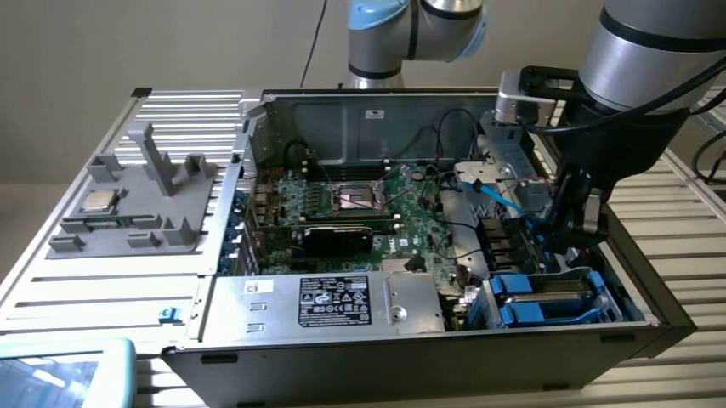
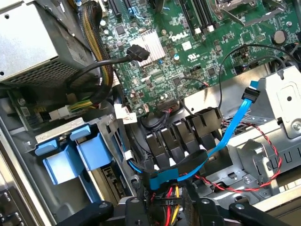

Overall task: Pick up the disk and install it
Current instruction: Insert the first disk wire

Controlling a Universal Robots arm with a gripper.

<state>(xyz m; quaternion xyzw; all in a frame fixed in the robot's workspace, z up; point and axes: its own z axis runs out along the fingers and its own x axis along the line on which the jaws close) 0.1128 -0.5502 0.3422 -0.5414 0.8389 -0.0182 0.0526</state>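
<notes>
Inside case [image 1: 375,361], exterior view: end effector [image 1: 564,231] low beside disk [image 1: 553,297] by side wall; wrist view adds blue cable [image 2: 164,179] crowding gap; grip state cannot tell.

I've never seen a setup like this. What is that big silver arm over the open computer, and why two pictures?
The silver arm is a robot arm; the dark gripper at its end serves as its hand. One picture comes from a camera standing off the arm, the other from a camera on its wrist, looking down into the open computer case. The gripper hangs inside the case, close by the blue-framed disk that sits in a corner bay. Whether it grips anything I cannot tell. Beside the case, a grey tray holds a small silver chip.
</notes>
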